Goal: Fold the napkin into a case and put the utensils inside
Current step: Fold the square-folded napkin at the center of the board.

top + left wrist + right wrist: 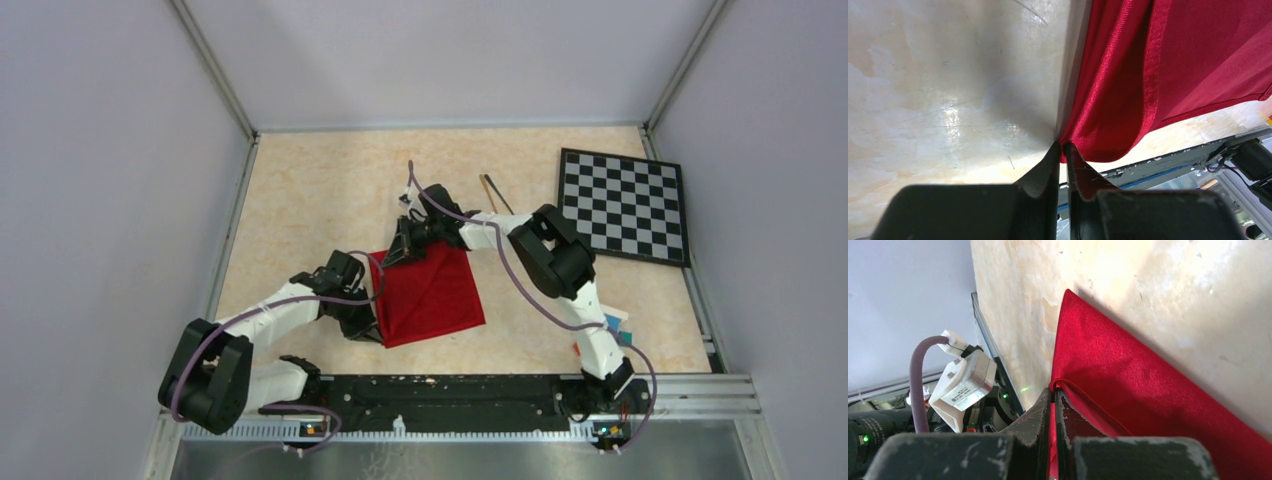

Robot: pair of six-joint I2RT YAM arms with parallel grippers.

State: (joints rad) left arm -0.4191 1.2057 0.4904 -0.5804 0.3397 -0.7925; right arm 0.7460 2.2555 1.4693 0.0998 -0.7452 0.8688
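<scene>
The deep-red napkin (435, 290) lies roughly flat mid-table as a tilted square. My left gripper (370, 328) is shut on its near-left corner; in the left wrist view the jaws (1063, 146) pinch a lifted fold of the napkin (1198, 60). At the far-left corner my right gripper (393, 257) is shut on the cloth; its wrist view has the hem of the napkin (1128, 380) running down between the jaws (1054, 391). The utensils (495, 194), two thin handles side by side, lie on the table behind the napkin, apart from both grippers.
A black-and-white checkered board (625, 205) lies at the back right. Small coloured blocks (617, 326) sit beside the right arm's base. Grey walls enclose the table on three sides, and a black rail (450, 395) runs along the near edge.
</scene>
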